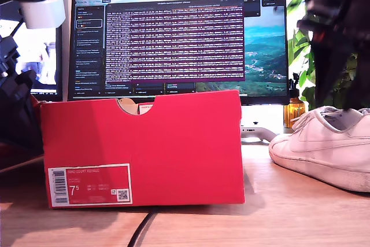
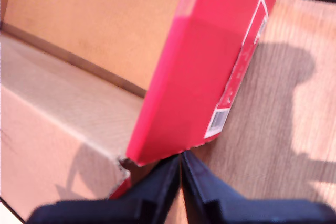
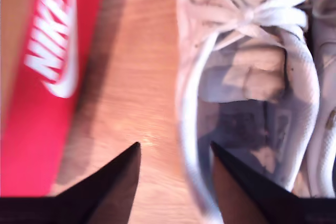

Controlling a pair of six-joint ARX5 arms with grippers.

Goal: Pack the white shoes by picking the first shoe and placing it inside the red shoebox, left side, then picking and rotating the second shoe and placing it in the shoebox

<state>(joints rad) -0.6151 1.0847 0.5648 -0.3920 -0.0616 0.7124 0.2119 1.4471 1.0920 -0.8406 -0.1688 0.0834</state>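
- The red shoebox (image 1: 141,148) of smooth cardboard stands on the wood-grain desk (image 1: 300,212), a half-round notch cut in its top edge and a white label low on its front.
- My first claw (image 2: 181,169) has its dark jaws pressed together just off the box corner, holding nothing.
- My second claw (image 3: 176,153) is spread wide, one jaw inside the collar of a white leather shoe (image 3: 252,72), which sits at the exterior view's right.
- A red lid (image 3: 39,77) carries a white logo.

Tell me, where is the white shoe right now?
The white shoe sits on the wooden table at the exterior view's right, outside the red shoebox. My second gripper hangs open just above its opening.
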